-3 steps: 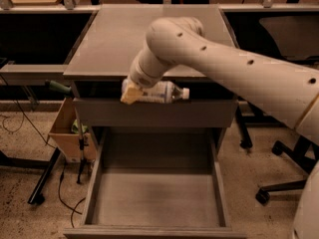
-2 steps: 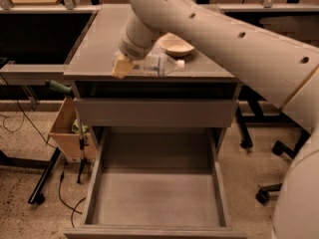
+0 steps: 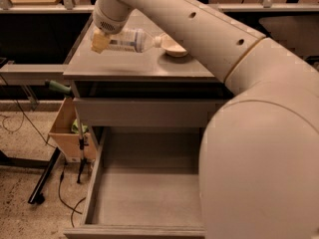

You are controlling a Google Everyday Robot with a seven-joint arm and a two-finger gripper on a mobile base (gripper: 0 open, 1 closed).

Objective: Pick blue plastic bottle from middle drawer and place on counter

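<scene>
My gripper (image 3: 103,40) is over the left part of the counter (image 3: 139,66), shut on the blue plastic bottle (image 3: 132,39). The bottle is clear with a pale label and lies sideways, its cap end pointing right toward a small bowl (image 3: 174,48). I cannot tell whether the bottle touches the counter. The middle drawer (image 3: 144,198) stands pulled out below, its flat grey floor bare. My arm covers the right side of the view and hides the drawer's right part.
A shallower grey drawer (image 3: 149,111) with a plain front sits just under the counter. A cardboard box (image 3: 67,131) and a green-handled tool (image 3: 60,87) stand left of the cabinet. A long grey bench (image 3: 30,74) runs off to the left. Cables lie on the floor.
The gripper has risen with the bottle from in front of the upper drawer to above the counter. It has also moved farther back over the counter's left side.
</scene>
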